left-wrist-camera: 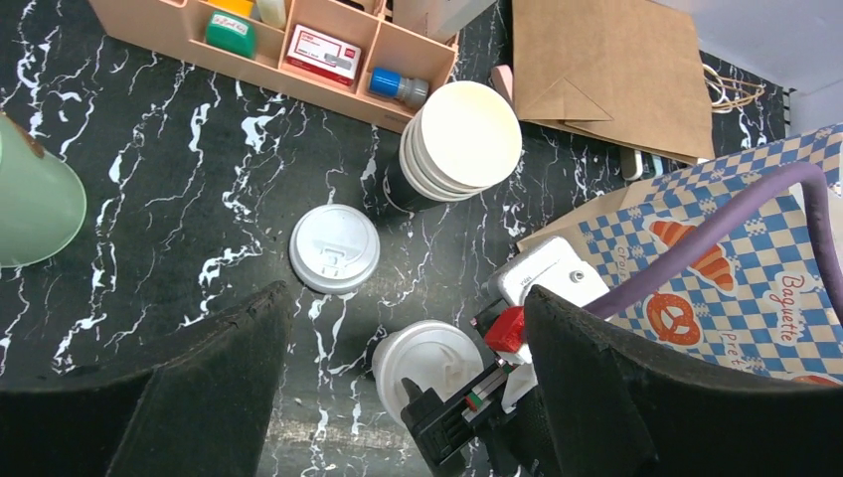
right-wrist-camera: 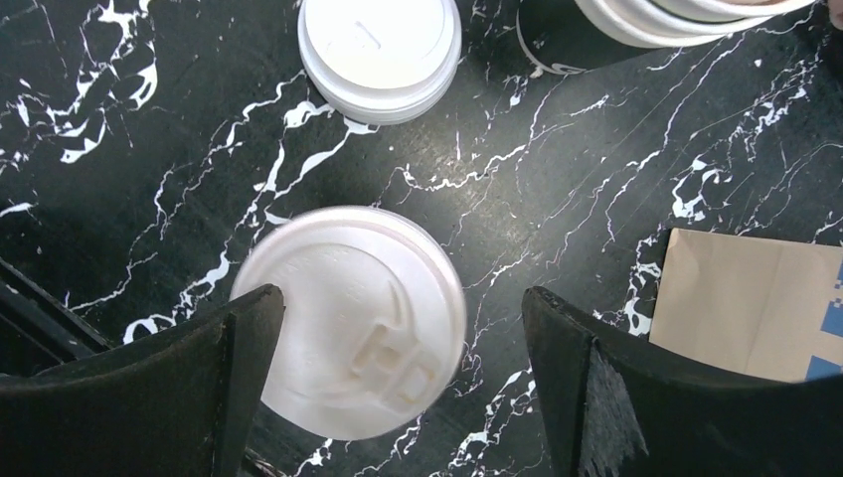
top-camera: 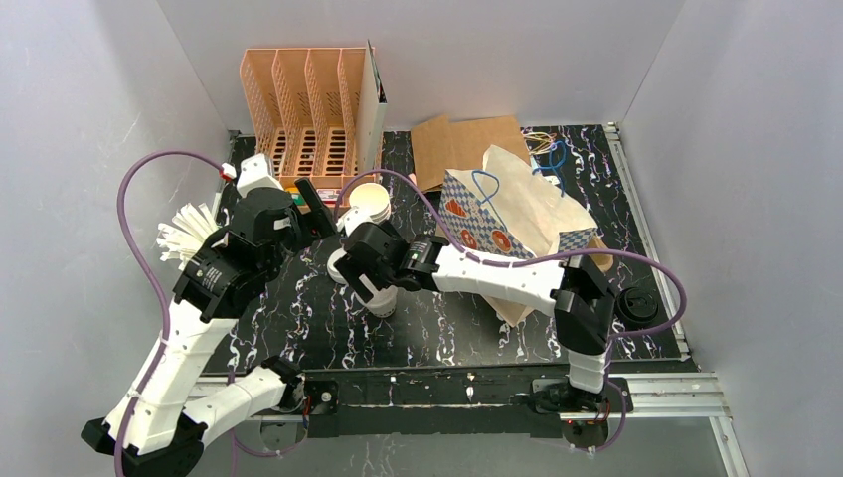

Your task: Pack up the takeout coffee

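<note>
On a black, white-veined table (top-camera: 298,333) boxed in by plain white walls (top-camera: 477,50), we see a lidded white cup (right-wrist-camera: 348,318) standing just beyond the wide-spread jaws of the right gripper (right-wrist-camera: 398,298). The left gripper (left-wrist-camera: 403,298) hangs above, jaws apart and holding nothing; another white lid (left-wrist-camera: 334,247) lies nearby.
</note>
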{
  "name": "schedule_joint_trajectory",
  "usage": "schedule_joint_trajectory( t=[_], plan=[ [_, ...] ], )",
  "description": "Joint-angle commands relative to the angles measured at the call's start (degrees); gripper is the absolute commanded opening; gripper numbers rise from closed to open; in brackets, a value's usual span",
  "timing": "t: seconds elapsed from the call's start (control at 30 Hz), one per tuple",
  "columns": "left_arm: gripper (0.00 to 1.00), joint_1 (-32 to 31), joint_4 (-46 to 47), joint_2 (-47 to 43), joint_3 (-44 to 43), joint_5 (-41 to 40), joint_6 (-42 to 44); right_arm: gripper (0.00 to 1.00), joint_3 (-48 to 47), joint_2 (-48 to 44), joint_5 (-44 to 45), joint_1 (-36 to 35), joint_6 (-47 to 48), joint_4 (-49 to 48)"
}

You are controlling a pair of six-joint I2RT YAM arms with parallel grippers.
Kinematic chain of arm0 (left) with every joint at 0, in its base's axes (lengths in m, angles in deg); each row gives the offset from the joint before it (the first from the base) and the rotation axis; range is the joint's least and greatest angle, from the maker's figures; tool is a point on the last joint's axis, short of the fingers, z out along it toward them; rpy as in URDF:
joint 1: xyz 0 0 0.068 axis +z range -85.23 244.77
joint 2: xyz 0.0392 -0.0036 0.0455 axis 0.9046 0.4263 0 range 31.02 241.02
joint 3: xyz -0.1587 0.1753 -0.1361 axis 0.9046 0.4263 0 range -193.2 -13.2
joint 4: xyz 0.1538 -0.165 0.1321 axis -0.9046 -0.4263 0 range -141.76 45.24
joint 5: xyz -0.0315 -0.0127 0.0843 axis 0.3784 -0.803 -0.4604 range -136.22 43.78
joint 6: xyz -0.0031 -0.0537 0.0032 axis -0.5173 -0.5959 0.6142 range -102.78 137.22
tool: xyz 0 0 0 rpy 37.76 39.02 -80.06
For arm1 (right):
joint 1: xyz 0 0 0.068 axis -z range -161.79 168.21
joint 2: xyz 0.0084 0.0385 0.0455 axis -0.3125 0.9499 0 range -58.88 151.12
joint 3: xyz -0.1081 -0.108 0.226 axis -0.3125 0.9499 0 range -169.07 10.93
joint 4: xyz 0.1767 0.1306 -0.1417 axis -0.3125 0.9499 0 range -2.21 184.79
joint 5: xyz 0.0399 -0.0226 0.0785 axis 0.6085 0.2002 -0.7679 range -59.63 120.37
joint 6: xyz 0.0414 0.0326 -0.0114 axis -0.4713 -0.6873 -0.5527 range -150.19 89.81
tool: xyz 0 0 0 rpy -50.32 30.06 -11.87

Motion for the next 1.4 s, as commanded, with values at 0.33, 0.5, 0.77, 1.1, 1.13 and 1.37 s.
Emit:
schedule_joint_trajectory(
  t=[0.33, 0.5, 0.77, 1.1, 1.13, 1.37],
  plan=[
    [0.86, -0.09, -1.76, -1.16, -1.45, -2.42, -1.19, 0.98, -7.35, 1.64, -4.45, -0.31, 1.71, 7.49],
    [0.87, -0.14, -1.84, -0.73, -1.36, -1.75, -1.09, 0.98, -8.63, 1.81, -8.05, -0.34, 3.18, 8.00],
    [0.88, -0.14, -2.37, -0.26, -1.40, -0.88, -1.07, 0.98, -11.58, 4.14, -11.31, -0.33, 3.54, 10.12],
    [0.90, -0.13, -2.39, 0.44, -1.79, -0.45, -0.36, 0.98, -13.80, 6.76, -12.93, -0.25, 4.84, 11.81],
    [0.90, -0.14, -2.41, 0.44, -1.81, -0.42, -0.31, 0.98, -13.89, 6.89, -12.88, -0.25, 5.00, 12.01],
    [0.90, -0.11, -2.07, 0.68, -1.59, -0.29, -0.26, 0.98, -14.34, 8.00, -12.09, -0.24, 5.99, 13.53]
  ],
)
